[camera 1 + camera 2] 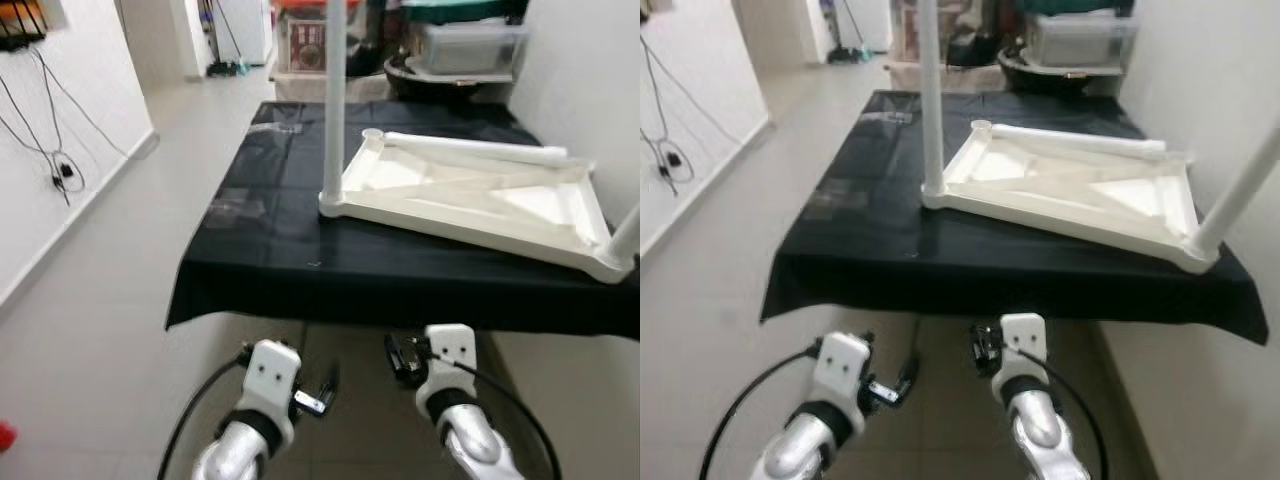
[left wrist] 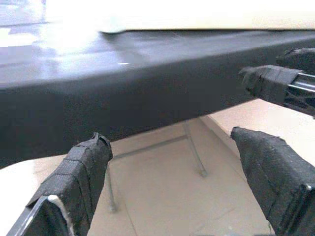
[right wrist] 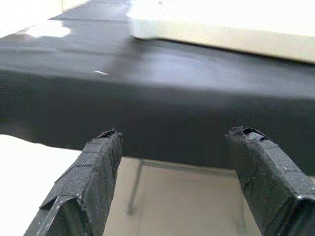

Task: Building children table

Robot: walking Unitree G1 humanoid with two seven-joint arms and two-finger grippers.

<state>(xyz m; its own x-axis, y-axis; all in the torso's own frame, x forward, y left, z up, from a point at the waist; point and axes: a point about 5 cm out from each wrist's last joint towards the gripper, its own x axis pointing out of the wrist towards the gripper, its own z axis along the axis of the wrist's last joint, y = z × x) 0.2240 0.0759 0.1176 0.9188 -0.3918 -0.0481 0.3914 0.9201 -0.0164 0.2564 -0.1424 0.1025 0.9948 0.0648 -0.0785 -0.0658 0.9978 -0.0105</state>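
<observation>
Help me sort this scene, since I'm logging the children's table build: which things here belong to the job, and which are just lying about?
Belongs to the job:
- upturned white tabletop
- upright leg fitted in its near corner
- second fitted leg
- loose leg lying along its far edge

Just lying about:
- storage bins behind
- wall cables
- red thing on the floor

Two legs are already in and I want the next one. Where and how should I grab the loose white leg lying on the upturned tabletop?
Grip the loose leg near mid-length, coming down from above with the right gripper. It lies flat along the far rim of the tabletop, so its round shaft is exposed on top, and the fingers can close across it. Both grippers hang open in front of the black table edge.
</observation>
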